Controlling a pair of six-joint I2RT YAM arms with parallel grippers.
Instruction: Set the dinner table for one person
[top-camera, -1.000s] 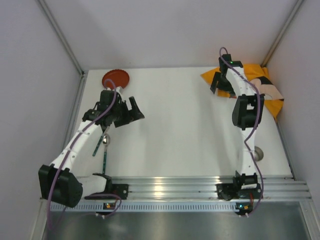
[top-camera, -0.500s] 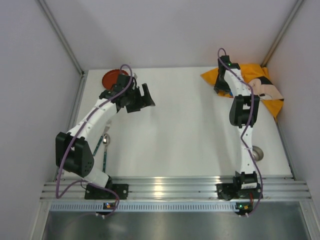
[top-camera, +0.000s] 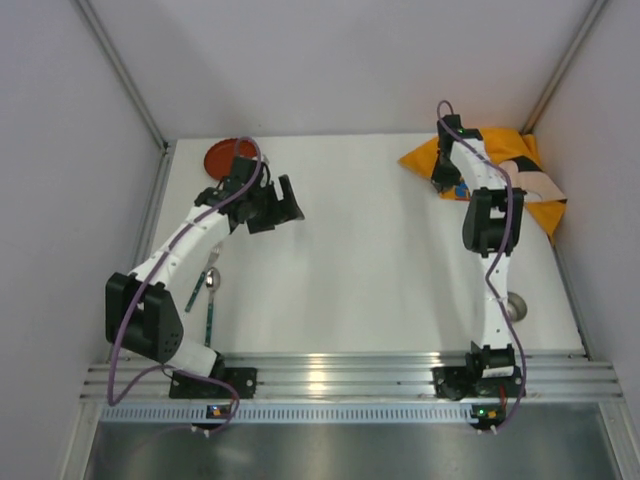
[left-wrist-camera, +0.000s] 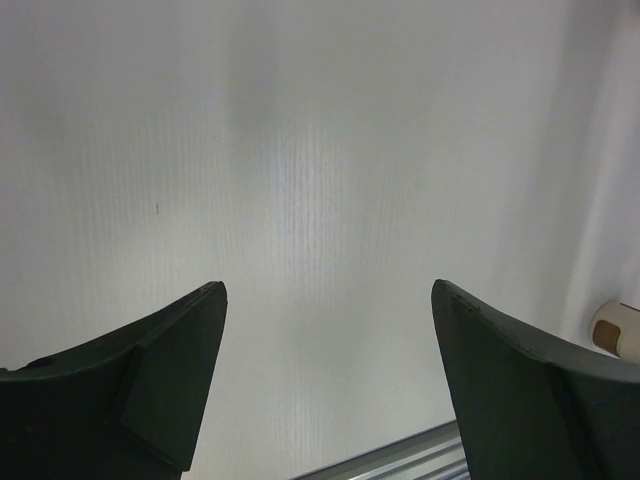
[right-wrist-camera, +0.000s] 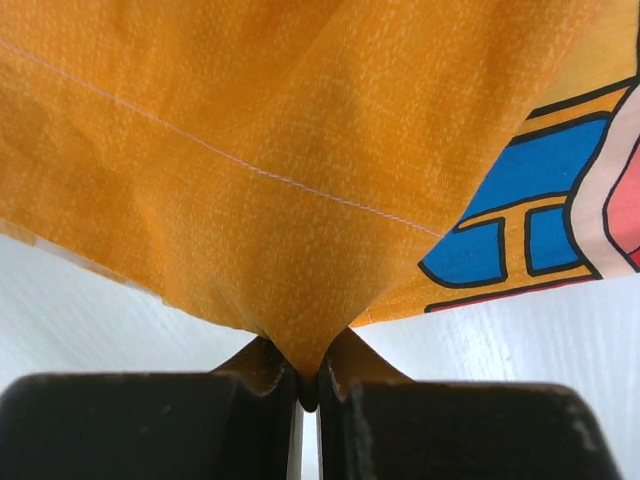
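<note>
The dinner table (top-camera: 370, 260) is a large white tabletop. An orange printed cloth (top-camera: 520, 165) lies bunched in its far right corner. My right gripper (top-camera: 446, 182) is at the cloth's left edge, shut on a pinched fold of the orange cloth (right-wrist-camera: 300, 200), which rises in a peak from the right gripper (right-wrist-camera: 308, 385). My left gripper (top-camera: 281, 205) hangs open over bare table, right of a red plate (top-camera: 218, 156) at the far left. In the left wrist view, the left gripper (left-wrist-camera: 328, 292) has only white table between its fingers.
A spoon (top-camera: 211, 281) and a green-handled utensil (top-camera: 208, 318) lie near the left arm's base. A small grey cup (top-camera: 516, 307) stands at the right edge. A beige round object (left-wrist-camera: 617, 328) shows at the right of the left wrist view. Grey walls close in the table.
The right gripper has shut on the cloth's left edge. The left arm has shifted slightly to the far side and right, beside the red plate, still open.
</note>
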